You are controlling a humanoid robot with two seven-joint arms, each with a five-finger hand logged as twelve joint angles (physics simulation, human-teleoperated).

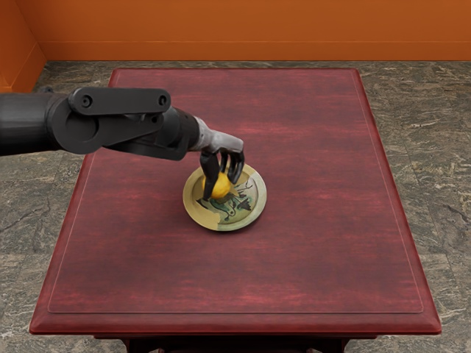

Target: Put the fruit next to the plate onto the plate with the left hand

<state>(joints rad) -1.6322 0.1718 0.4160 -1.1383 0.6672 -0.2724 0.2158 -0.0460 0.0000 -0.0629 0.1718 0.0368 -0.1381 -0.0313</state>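
Observation:
A round yellow-green plate (246,211) with a dark painted pattern lies near the middle of the red wooden table. A small yellow-orange fruit (221,186) sits over the plate's left part. My left hand (221,168) reaches in from the left edge and hangs straight above the fruit, its dark fingers (209,176) curled down around it. Whether the fruit rests on the plate or is held just above it, I cannot tell. The right arm is out of view.
The dark red table (309,118) stands on a grey stone floor, with an orange wall behind. My bulky left forearm (110,123) stretches over the table's left part.

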